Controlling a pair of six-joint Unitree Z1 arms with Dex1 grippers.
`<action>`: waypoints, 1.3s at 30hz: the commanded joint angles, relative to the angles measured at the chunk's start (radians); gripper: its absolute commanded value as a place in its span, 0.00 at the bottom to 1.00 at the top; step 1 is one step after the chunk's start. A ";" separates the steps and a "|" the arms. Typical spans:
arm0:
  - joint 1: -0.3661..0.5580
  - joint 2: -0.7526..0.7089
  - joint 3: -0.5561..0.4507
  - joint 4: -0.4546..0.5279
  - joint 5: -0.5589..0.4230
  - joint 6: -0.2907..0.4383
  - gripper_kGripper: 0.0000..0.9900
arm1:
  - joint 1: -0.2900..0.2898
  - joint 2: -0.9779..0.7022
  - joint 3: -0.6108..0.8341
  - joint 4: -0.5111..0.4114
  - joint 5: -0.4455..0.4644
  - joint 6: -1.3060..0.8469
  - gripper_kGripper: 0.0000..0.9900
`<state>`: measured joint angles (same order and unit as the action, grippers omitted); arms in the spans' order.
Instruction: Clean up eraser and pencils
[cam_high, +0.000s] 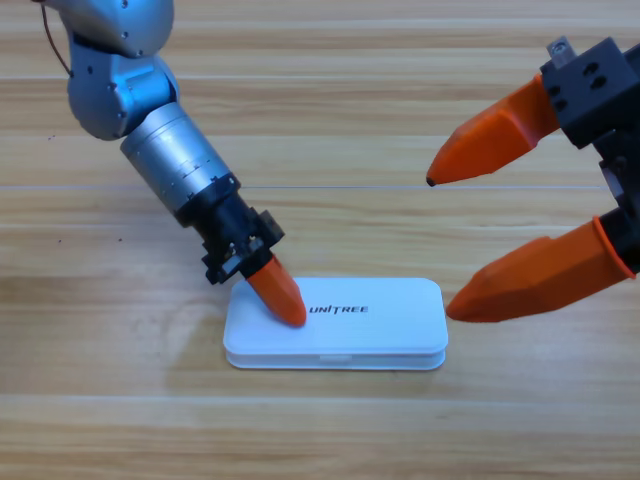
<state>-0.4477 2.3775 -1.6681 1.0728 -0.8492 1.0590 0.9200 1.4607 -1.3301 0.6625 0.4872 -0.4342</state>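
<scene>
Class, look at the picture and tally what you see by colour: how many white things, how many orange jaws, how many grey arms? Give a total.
White: 1, the closed UNITREE case
Orange: 3 visible jaws, 1 showing on the left end effector pressing on the case lid, 2 spread on the right end effector beside the case
Grey: 1 arm, the left one
Total: 5

White UNITREE case (380, 322) lies flat on wooden table (320, 110), lid closed, logo facing up. Position: near the table's front, roughly centre. Long axis runs left-right.
</scene>
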 joint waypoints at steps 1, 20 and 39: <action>-0.022 0.003 0.033 -0.027 0.012 0.009 0.00 | -0.026 0.013 0.035 -0.034 0.027 0.005 0.96; -0.026 -0.050 0.142 -0.120 0.029 -0.013 0.00 | -0.026 0.018 0.035 -0.035 0.027 0.005 0.96; -0.318 -0.865 0.057 0.093 0.320 -0.424 1.00 | -0.026 0.020 0.037 -0.035 0.027 0.005 0.96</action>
<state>-0.5716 1.5741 -1.6563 1.1683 -0.6122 0.7073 0.9200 1.4611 -1.3300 0.6602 0.5069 -0.4341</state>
